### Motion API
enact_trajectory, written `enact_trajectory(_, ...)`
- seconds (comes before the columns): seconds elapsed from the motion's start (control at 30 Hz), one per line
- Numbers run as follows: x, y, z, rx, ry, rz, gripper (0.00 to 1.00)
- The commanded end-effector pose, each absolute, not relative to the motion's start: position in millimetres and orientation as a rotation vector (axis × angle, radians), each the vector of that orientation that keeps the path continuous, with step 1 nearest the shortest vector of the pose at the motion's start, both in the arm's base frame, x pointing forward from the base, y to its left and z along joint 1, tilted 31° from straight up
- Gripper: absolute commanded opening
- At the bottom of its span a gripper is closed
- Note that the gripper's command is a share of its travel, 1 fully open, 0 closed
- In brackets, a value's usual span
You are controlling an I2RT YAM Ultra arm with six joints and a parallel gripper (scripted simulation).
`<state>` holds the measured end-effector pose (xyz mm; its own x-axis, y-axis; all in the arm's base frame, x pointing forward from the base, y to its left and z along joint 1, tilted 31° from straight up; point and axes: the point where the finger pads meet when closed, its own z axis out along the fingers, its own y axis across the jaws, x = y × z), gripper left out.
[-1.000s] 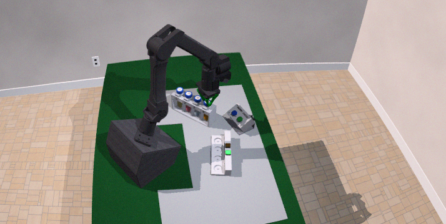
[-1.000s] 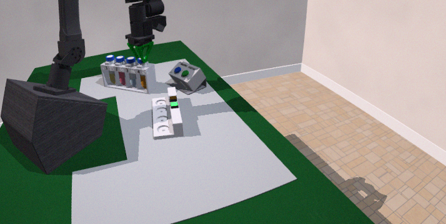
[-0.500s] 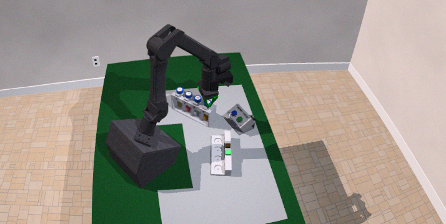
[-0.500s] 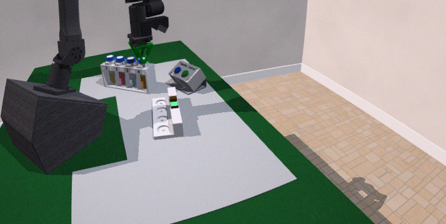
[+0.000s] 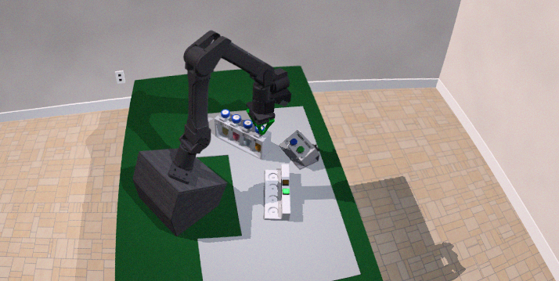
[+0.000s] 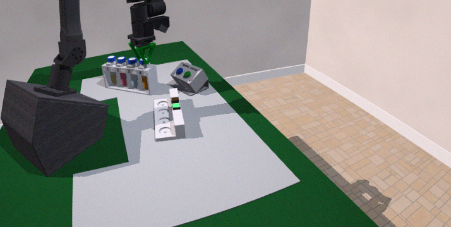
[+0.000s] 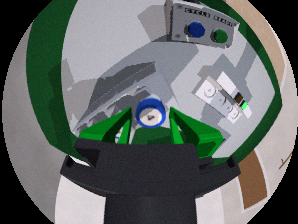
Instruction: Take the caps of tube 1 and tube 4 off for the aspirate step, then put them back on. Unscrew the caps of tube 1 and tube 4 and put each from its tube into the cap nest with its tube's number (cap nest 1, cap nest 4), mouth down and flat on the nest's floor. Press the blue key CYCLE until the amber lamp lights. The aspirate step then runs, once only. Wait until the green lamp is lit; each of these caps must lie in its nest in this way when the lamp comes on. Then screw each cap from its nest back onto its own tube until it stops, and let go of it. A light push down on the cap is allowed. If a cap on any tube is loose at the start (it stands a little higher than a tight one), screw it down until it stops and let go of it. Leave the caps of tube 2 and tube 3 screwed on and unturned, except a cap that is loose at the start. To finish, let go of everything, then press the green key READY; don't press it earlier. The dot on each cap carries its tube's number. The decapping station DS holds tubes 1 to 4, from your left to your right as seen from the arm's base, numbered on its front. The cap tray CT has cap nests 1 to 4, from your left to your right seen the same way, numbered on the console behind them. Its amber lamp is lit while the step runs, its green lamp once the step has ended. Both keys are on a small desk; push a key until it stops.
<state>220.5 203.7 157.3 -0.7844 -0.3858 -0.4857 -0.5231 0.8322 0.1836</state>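
The decapping station holds four tubes, all with blue caps on. My gripper points straight down over tube 4, the rightmost tube. Its green fingers stand on either side of the tube 4 cap, slightly apart from it, so the gripper is open around the cap. The caps of tube 1, tube 2 and tube 3 stand free. The cap tray shows empty nests. The green lamp on its console is lit.
The small key desk stands right of the station, with the blue key and the green key. The arm's dark base block sits at the mat's left.
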Motion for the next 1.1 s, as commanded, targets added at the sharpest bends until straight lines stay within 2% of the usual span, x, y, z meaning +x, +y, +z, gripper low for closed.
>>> enact_trajectory(0.0, 221.2, 204.0, 160.6, -0.844, 2.501, 0.390, 0.49)
enact_trajectory(0.37, 221.3, 204.0, 160.6, -1.351, 2.227, 0.237, 0.49)
enact_trajectory(0.6, 221.4, 204.2, 160.6, -1.367, 2.217, 0.232, 0.49)
enact_trajectory(0.63, 221.5, 204.2, 160.6, -1.367, 2.217, 0.232, 0.00)
enact_trajectory(1.07, 221.5, 204.2, 160.6, -1.367, 2.217, 0.232, 0.00)
